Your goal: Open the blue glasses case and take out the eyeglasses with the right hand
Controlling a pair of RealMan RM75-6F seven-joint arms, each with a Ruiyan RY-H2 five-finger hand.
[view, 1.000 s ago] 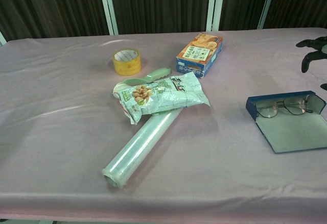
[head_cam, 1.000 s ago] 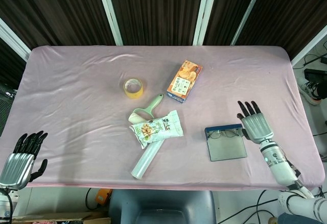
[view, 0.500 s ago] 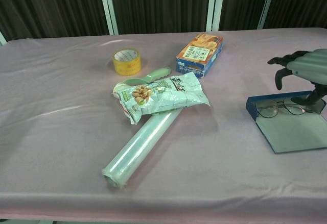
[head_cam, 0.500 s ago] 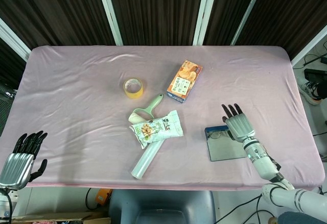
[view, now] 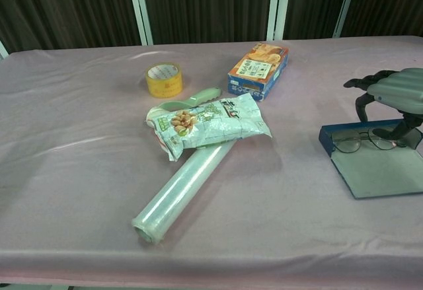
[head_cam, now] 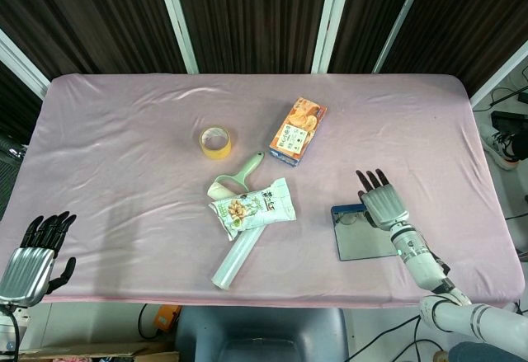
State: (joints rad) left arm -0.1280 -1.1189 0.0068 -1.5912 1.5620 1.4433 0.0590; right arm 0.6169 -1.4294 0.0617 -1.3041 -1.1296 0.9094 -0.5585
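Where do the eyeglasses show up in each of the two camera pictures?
Head view: the eyeglasses lie right of centre, in the far part of the open blue glasses case, half hidden by the right hand.
Chest view: the eyeglasses lie at the right edge, in the same case, under that hand.
Shared landmark: the yellow tape roll.

The right hand [head_cam: 382, 204] has a shiny silver-grey back with ridges on it and black fingers [head_cam: 370, 180]. Its wrist is pale grey with a small green dot, and joins a white round arm with dark rings. The left hand [head_cam: 29, 264] looks the same: ridged silver back, black fingers, black thumb.
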